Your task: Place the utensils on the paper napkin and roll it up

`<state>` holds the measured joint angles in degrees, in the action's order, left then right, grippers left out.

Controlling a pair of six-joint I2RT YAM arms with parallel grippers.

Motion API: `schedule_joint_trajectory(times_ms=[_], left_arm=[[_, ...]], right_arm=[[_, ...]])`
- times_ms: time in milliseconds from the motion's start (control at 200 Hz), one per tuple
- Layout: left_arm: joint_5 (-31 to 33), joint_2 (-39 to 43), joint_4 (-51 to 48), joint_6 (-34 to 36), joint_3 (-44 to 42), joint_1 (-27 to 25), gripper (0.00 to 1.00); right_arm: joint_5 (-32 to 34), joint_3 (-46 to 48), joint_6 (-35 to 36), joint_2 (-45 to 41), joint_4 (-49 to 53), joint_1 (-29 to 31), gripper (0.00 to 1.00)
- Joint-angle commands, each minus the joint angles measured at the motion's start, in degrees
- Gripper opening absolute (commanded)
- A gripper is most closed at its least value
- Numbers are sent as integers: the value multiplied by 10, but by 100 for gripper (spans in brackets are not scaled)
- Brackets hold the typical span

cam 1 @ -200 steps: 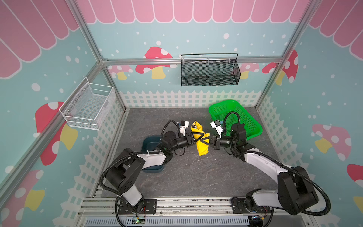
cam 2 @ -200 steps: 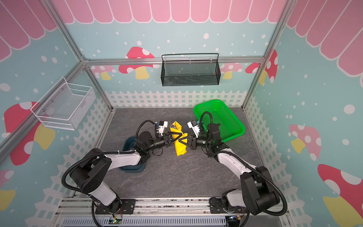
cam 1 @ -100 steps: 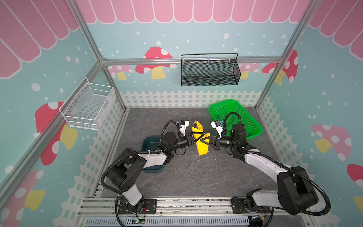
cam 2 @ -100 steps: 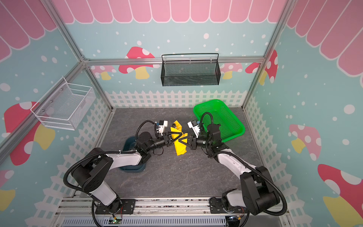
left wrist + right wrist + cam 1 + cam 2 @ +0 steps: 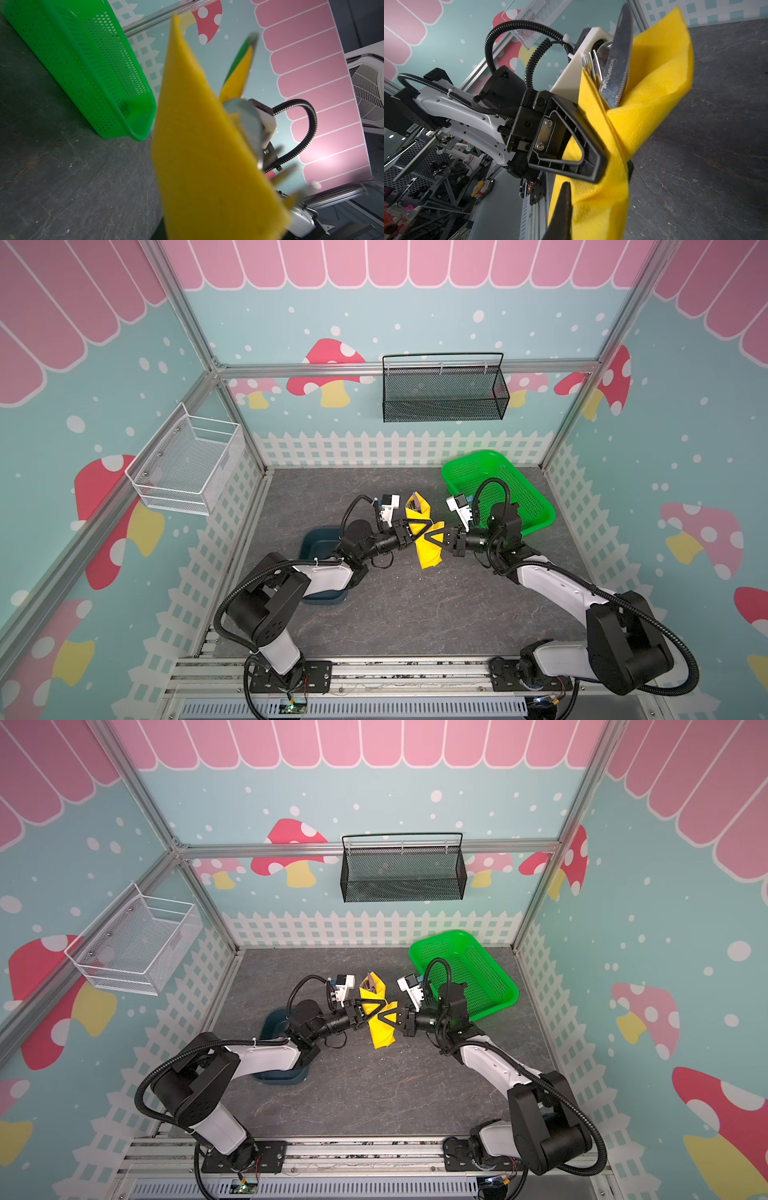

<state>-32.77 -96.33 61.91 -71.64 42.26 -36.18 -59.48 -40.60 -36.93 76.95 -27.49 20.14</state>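
right wrist view: paper napkin [image 5: 654, 99], likely soft and tearable, wraps the utensils [image 5: 616, 68], whose stiff, slippery tips protrude; bundle held over the table [image 5: 716, 145]. left gripper [image 5: 614, 168] pinches its middle; right gripper [image 5: 431, 539], in a top view, pinches its side. best gripped mid-bundle, through paper onto metal.

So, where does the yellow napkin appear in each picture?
A top view: the yellow napkin is mid-floor, just right of centre.
A top view: napkin mid-floor, near the centre.
Left wrist: napkin blurred, filling the middle.
Right wrist: napkin right of centre.
Shared landmark: green basket, in both top views and left wrist; grey floor in all.
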Motion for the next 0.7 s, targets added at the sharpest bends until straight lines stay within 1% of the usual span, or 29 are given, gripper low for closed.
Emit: schedule_joint_trajectory(times_ms=[0,75,160,205,290,445,600,620,695], left_arm=[[23,9,37,-8,-7,0,18],[24,13,26,-2,-7,0,18],[25,17,24,-2,-9,1,18],[25,19,25,-3,-10,1,18],[25,21,24,-4,-8,1,17],[29,26,29,-7,-10,1,17],[30,27,33,-13,-7,1,17],[30,27,34,-15,-7,1,17],[28,24,39,-20,-3,0,17]], right_arm=[[-3,12,0,-13,-11,-1,7],[4,16,-1,-17,-10,-1,17],[3,18,0,-20,-8,-2,19],[4,20,0,-22,-7,-2,23],[7,23,-2,-25,-7,-2,26],[-4,23,-2,-25,-3,-2,36],[-20,21,-6,-14,-3,-2,44],[-36,21,-7,-12,-4,-2,45],[-43,21,-9,-9,-7,-1,47]])
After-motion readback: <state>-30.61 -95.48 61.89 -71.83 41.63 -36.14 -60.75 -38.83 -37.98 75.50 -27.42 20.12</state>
